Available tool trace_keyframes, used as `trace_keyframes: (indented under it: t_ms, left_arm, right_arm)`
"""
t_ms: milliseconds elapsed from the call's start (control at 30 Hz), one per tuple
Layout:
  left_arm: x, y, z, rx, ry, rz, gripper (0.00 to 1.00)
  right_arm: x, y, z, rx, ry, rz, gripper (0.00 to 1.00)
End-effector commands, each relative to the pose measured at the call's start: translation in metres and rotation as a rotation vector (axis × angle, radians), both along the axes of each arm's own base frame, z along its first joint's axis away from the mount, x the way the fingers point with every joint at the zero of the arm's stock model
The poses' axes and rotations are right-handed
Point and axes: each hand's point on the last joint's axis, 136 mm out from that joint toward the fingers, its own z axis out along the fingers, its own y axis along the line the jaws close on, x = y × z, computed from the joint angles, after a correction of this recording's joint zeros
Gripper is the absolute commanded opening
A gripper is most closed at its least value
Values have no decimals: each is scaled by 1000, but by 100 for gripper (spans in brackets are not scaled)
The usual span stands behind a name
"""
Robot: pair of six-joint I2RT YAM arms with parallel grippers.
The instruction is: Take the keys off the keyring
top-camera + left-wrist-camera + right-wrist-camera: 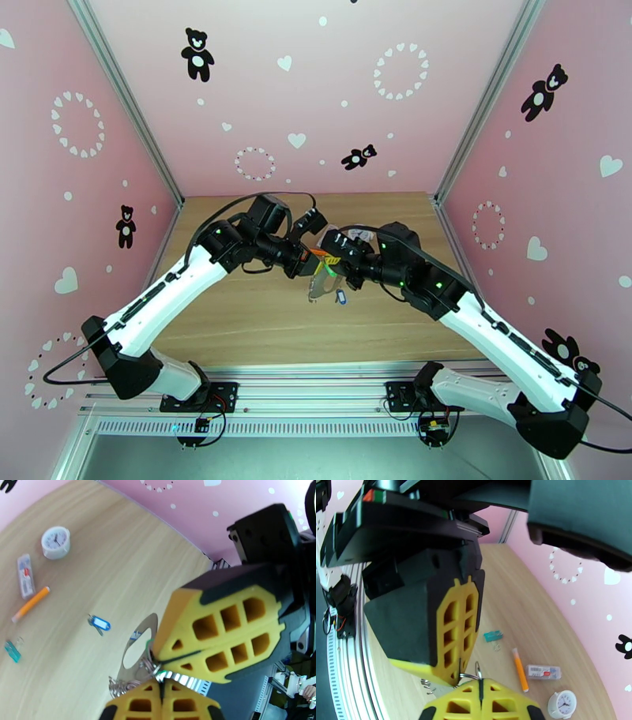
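**Both claws clamped on keyring mid-air, blue key down on table**

- left gripper: fingers fully together, no gap, tips nipping the small metal rings of the keyring
- right gripper: same, pads pressed flat, pinching the same ring cluster from the opp side. The two grippers sit tip to tip, nearly touching
- keyring is held off the table between the tips, over approx the table centre. Its grey oval loop hangs below the pinch point, and a bunch of small rings sits at its lower end. Can't tell if those touch the wood
- green key: a green sliver shows right at the pinch, up against the right gripper's fingertip and on the ring side. Rest is hidden by the pads
- blue key: flat on the table, apart from the keyring, near the loop but not touching
- Other items, well apart from the keys:
  - white clock
  - flat clear packet w/ red + white print, contents can't tell
  - orange pen, just beside the packet
  - teal trinket w/ a small ring on it, farther from the table edge than the clock and packet
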Motion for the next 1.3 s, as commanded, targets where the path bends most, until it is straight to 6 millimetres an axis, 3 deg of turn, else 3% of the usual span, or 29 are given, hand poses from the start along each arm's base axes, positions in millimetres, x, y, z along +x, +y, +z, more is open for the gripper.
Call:
trace_keyframes:
  t_ms: [0,233,367,467,633,733,967,1100,1200,1267]
  left_arm:
    - [-19,7,-4,2,152,54,0]
    - [-9,5,-22,58,220,120,0]
    - [-3,3,-32,154,221,82,0]
    - [0,14,-44,240,198,85,0]
    - [-7,13,-40,243,202,14,0]
    - [0,19,-48,328,178,15,0]
    - [-1,7,-35,250,158,-47,4]
    - [-2,4,-17,148,166,-61,20]
    - [-3,8,-2,90,140,-45,20]
    - [-4,11,8,52,107,-36,26]
  right_arm:
    - [-7,-2,-22,-71,79,24,0]
    - [-26,5,-39,-57,193,101,0]
    - [-20,7,-39,-52,231,63,0]
    - [-19,8,-41,-38,252,48,0]
    - [-13,6,-44,-19,252,12,0]
    - [-19,13,-42,17,276,56,0]
    - [-18,16,-45,31,323,43,0]
    - [-13,17,-47,40,374,25,0]
    - [-8,14,-48,48,408,-3,0]
    - [-6,11,-46,64,429,-17,0]
